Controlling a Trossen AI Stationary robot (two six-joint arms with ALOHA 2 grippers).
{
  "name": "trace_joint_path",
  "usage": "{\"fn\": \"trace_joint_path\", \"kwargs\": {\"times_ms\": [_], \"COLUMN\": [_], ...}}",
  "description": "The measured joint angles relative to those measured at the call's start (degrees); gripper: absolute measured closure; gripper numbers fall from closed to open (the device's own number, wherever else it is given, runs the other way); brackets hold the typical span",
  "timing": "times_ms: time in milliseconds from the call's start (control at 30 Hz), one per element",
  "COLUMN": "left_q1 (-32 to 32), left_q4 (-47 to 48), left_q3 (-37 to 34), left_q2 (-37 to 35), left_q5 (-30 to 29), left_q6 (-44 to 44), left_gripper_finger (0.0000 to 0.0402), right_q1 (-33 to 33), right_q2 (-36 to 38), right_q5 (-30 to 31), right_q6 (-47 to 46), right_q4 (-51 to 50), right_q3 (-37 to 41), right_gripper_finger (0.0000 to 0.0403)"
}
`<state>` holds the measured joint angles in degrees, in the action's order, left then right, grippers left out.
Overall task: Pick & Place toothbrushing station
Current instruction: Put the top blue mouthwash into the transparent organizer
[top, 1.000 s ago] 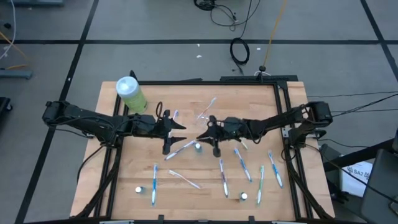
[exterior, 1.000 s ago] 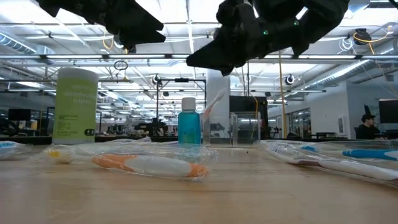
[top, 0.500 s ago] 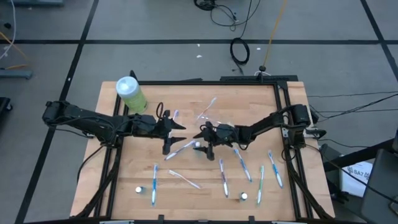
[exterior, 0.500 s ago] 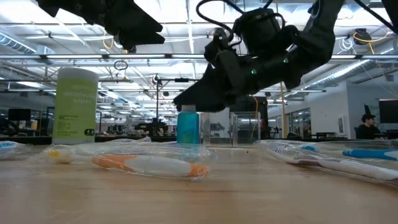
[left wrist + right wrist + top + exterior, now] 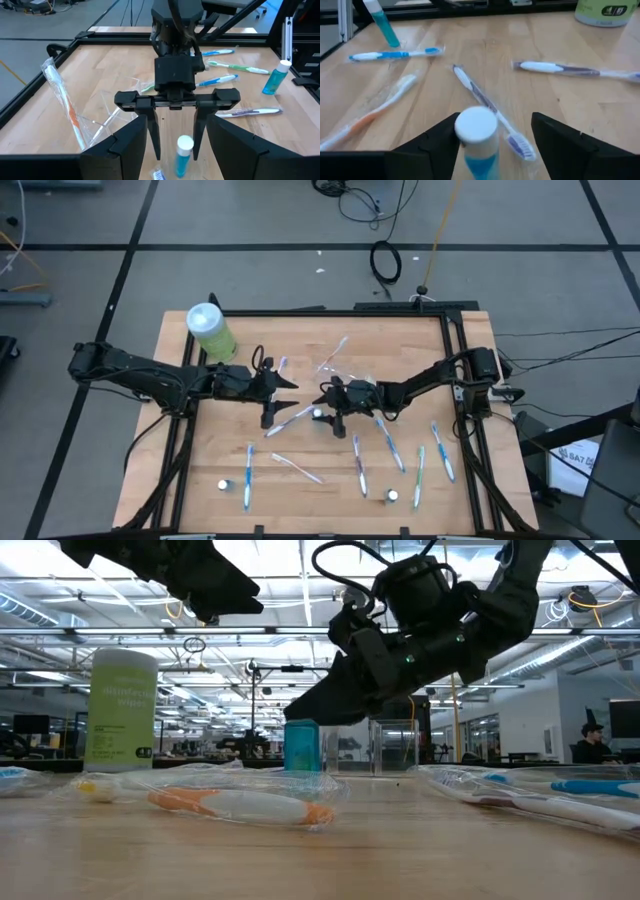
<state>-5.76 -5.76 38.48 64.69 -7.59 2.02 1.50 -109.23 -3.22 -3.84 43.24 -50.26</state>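
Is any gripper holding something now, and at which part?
Nothing is held. The right gripper is open around the small blue tube; the left gripper is empty.

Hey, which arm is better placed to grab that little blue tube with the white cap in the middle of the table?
The right. The right gripper is open and already down around the small blue tube, one finger on each side, so it likely just needs to close. The left gripper hangs nearby above the table, not lined up with it.

floor (image 5: 250, 220): grey, dark seams | ceiling lights (image 5: 300, 570): bright | room: open-plan
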Motion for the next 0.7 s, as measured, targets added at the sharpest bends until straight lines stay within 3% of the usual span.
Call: {"fn": "trace_joint_path", "kwargs": {"times_ms": [433, 700], "left_q1": [0.0, 0.0], "left_q4": [0.0, -0.3], "left_q3": [0.0, 0.0], "left_q2": [0.0, 0.0], "left_q5": [-0.3, -0.5], "left_q6": [0.0, 1.7], "left_gripper_finger": [0.0188, 0.0188], "right_q1": [0.0, 0.0], "right_q2": [0.0, 0.0], "right_q5": [-0.1, -0.1], "right_q6": [0.0, 0.0], "right_q4": [0.2, 0.2], "right_q3": [0.0, 0.0], "right_gripper_finger": [0.0314, 0.0305]}}
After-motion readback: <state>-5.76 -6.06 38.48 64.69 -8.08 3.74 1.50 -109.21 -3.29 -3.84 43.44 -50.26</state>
